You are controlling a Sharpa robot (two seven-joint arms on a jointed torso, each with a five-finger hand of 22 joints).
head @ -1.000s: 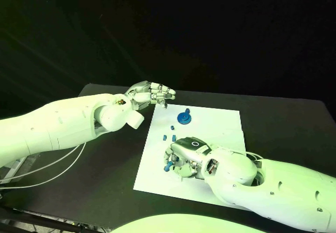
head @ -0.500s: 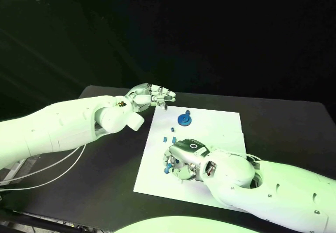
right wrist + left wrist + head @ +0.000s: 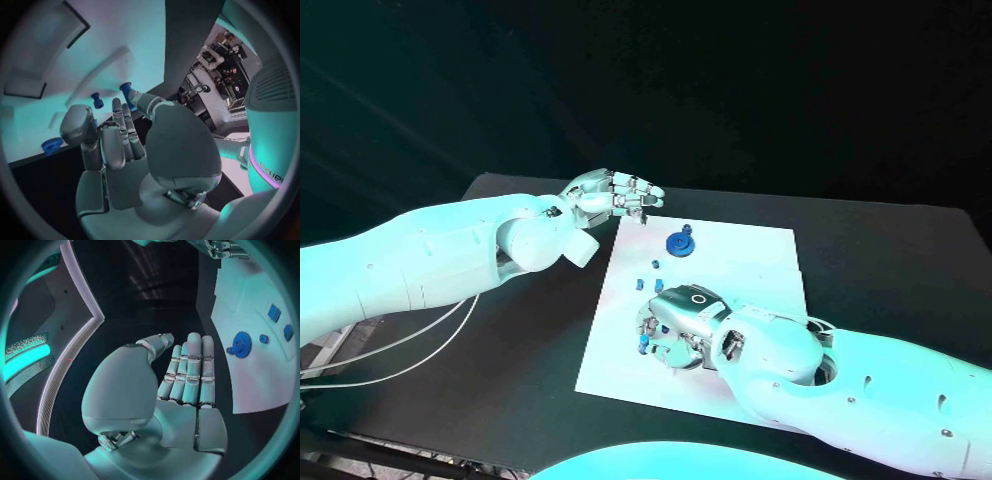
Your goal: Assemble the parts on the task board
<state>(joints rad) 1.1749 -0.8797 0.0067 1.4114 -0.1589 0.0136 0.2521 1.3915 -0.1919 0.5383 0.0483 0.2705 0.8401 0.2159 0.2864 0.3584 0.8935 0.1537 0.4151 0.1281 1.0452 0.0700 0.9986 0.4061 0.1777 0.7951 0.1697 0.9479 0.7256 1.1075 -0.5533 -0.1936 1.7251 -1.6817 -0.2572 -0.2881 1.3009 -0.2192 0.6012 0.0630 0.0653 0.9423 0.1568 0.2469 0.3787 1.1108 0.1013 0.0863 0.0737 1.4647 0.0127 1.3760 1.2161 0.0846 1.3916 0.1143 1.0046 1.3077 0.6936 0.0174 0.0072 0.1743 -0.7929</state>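
The white task board [image 3: 733, 262] lies mid-table. On it stand a blue gear [image 3: 679, 243] and small blue parts [image 3: 655, 265], which also appear as the gear [image 3: 240, 344] and parts [image 3: 274, 312] in the left wrist view. My right hand [image 3: 678, 325] is low over the board's near left part, fingers curled down. Its thumb and a fingertip pinch a small blue peg [image 3: 127, 90], seen from above as the peg [image 3: 642, 346]. Another blue peg [image 3: 97, 100] stands beside it on the board. My left hand [image 3: 610, 195] hovers off the board's far left corner, fingers [image 3: 190, 365] straight and holding nothing.
The black table [image 3: 516, 340] surrounds the board, with bare room left and right of it. White cables [image 3: 401, 350] hang off the table's left edge. A rectangular recess [image 3: 25, 85] shows in the board near my right hand.
My right hand has shifted very slightly on the board, with the blue peg at its fingertips. The left hand has not moved.
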